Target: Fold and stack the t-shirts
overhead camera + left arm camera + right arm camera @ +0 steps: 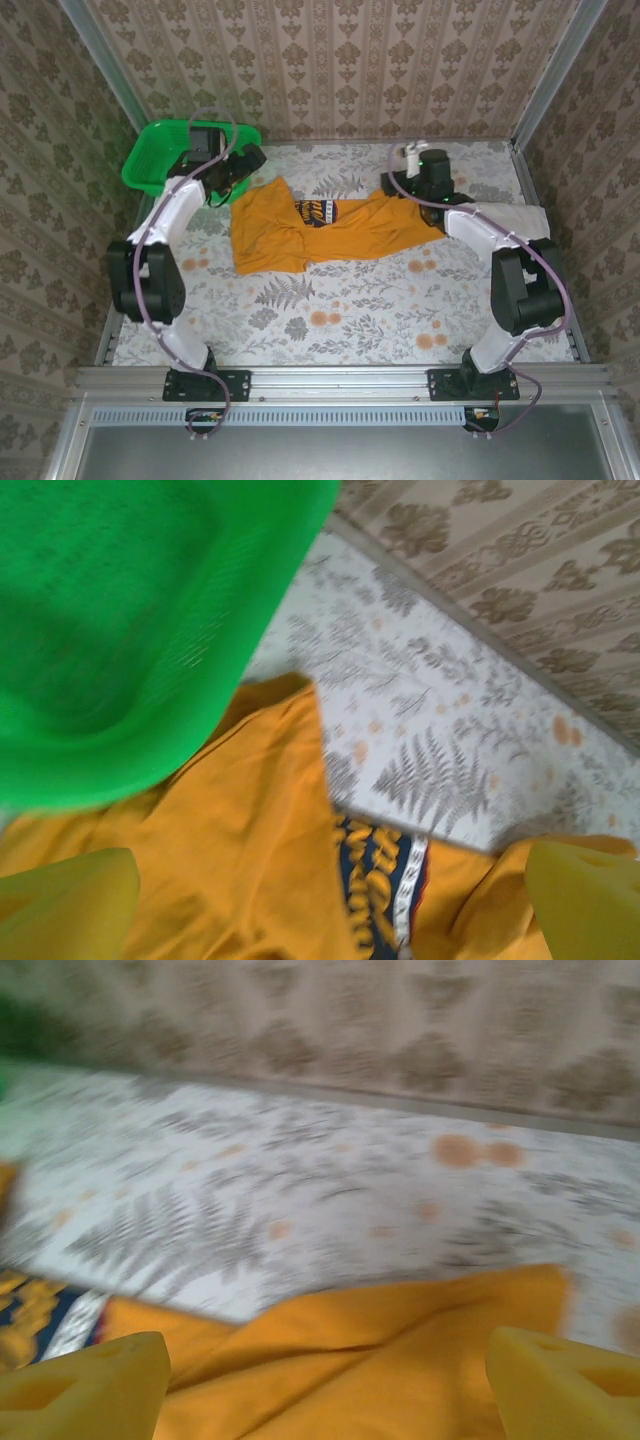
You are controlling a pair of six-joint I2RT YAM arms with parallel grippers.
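I am holding my left gripper (320, 920) released. Its yellow fingers (60, 905) are sitting wide apart at the lower corners of the left wrist view, with nothing clamped between them. Below them the mustard-orange cotton t-shirt (240, 850) is lying rumpled, and its dark blue and white chest print (385, 880) is showing at the lower middle. The green plastic mesh basket (130, 630) is taking up the upper left of that view, blurred.

In the top view my left gripper (243, 165) is hovering over the shirt's upper left corner, just beside the basket (165, 150) at the upper left of the desk (340, 300).

I am also holding my right gripper (325, 1390) released. Its fingers (565, 1380) are standing wide apart in the lower corners of the right wrist view, and orange cloth (380, 1350) is lying beneath the gap, ungripped. From above, this gripper (400, 185) is hovering at the shirt's upper right edge.

The orange t-shirt (300, 232) is lying spread and creased across the upper middle of the flower-patterned desk, print up. The plain white cloth t-shirt (522, 217) is lying at the right edge of the frame, partly under my right arm.
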